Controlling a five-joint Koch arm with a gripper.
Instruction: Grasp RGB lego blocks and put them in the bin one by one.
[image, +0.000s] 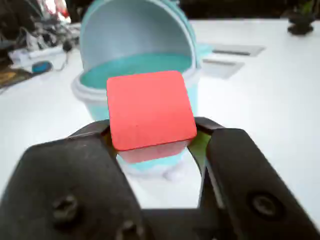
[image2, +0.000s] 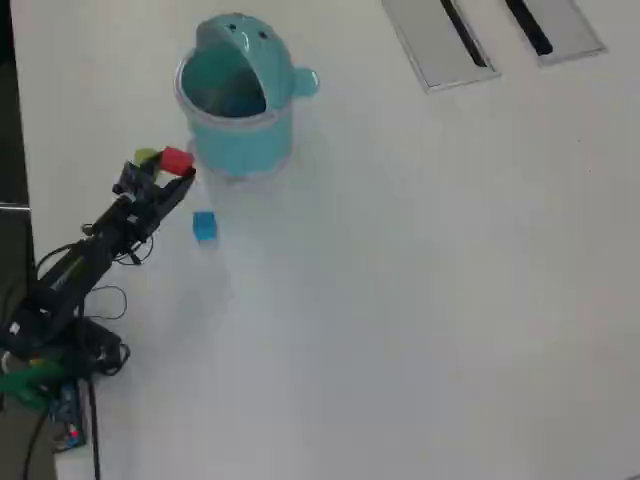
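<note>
Red block gripped, bin dead ahead!

The black end effector is clamped on the small red plastic block, held just short of the round teal plastic bin, lid flipped open. Best play: carry it clear above the rim, centre over the opening, then release. Yellow-green block sits behind the jaws; light blue block waits on the white bench.

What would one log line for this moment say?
tool: shut on red block | bin: lid open | blue block: on table | green block: beside tool
</note>
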